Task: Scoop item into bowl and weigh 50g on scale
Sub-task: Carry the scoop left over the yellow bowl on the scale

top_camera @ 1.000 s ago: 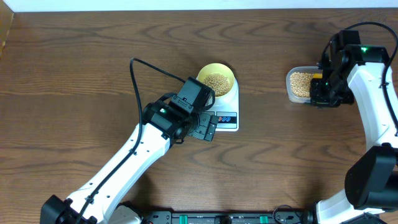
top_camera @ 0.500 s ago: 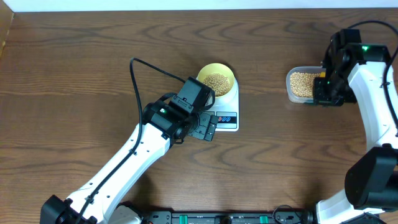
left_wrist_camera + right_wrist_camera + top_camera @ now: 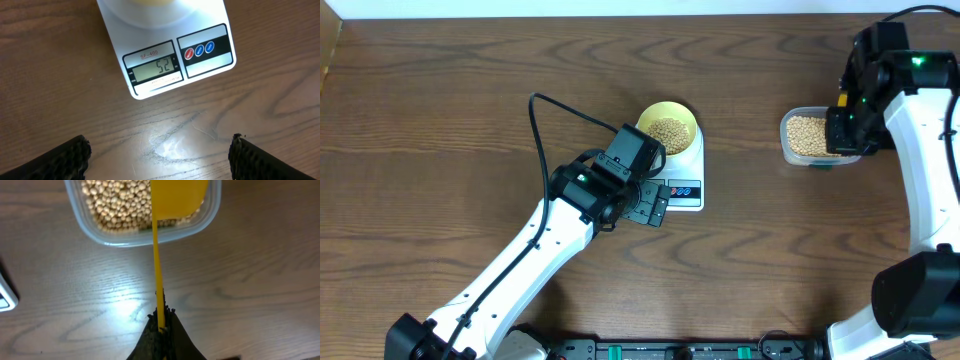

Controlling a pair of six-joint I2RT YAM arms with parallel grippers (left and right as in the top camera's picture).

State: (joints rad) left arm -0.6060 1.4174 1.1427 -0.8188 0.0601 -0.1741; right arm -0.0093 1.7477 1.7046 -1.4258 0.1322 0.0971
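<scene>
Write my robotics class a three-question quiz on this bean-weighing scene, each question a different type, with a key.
1. Multiple choice: what does the scale show on its display? A) 25 B) 52 C) 80
2. True or false: the right gripper grips the yellow scoop by its handle, with the scoop's head over the clear tub of beans.
3. Fill in: the left gripper hangs in front of the scale with its jaws ____.

Key: 1 B. 2 true. 3 open.
</scene>
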